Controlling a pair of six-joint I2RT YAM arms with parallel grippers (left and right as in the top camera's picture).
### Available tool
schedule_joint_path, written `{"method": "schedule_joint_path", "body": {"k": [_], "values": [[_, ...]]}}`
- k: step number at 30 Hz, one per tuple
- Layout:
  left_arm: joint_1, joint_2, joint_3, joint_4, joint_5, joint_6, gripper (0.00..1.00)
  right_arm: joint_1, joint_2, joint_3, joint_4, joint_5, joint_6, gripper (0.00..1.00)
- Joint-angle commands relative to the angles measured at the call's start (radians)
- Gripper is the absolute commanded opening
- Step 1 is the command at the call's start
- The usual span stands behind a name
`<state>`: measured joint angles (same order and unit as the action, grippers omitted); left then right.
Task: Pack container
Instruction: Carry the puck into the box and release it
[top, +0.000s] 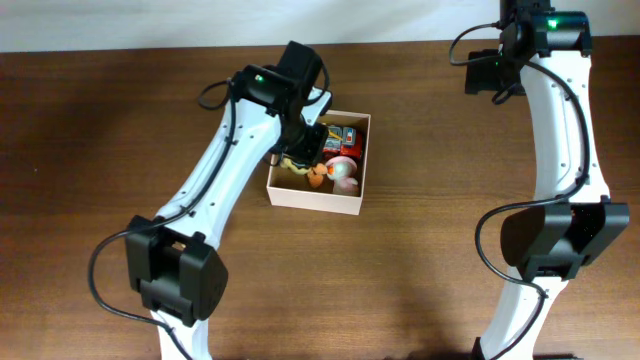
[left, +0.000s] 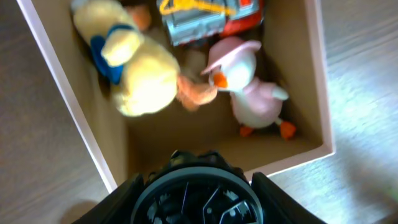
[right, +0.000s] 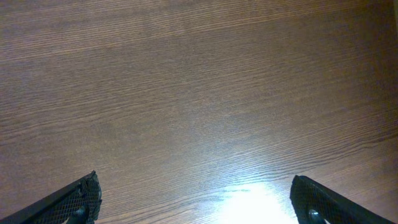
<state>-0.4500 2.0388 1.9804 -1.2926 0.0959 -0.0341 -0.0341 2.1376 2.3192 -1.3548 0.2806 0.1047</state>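
1. Cream-walled container (top: 318, 198) is found near the middle of the table (top: 450, 290), somewhat toward the far edge.
2. Three toys are counted inside: yellow duck (left: 140, 68), pink duck (left: 252, 93), and truck (left: 205, 15) against the far wall.
3. Left gripper (top: 303, 148) is held over the container's left side, fingers closed on a dark round object.
4. Right gripper (right: 198, 202) is parked near the far right corner over bare wood, jaws wide and empty.
5. No toy is seen outside the container. Packing is judged nearly done, with only the held dark object apparently left to put down inside.
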Motion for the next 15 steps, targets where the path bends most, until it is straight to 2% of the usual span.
{"method": "schedule_joint_path", "body": {"k": [1, 8, 15], "values": [[-0.005, 0.048, 0.010, -0.007, -0.059, -0.002, 0.43, -0.006, 0.001, 0.015, 0.001, 0.016, 0.005, 0.99], [-0.003, 0.140, 0.002, -0.010, -0.072, -0.002, 0.43, -0.006, 0.001, 0.015, 0.001, 0.016, 0.005, 0.99], [-0.004, 0.156, 0.002, -0.024, -0.097, -0.002, 0.43, -0.006, 0.001, 0.015, 0.001, 0.016, 0.005, 0.99]]}}
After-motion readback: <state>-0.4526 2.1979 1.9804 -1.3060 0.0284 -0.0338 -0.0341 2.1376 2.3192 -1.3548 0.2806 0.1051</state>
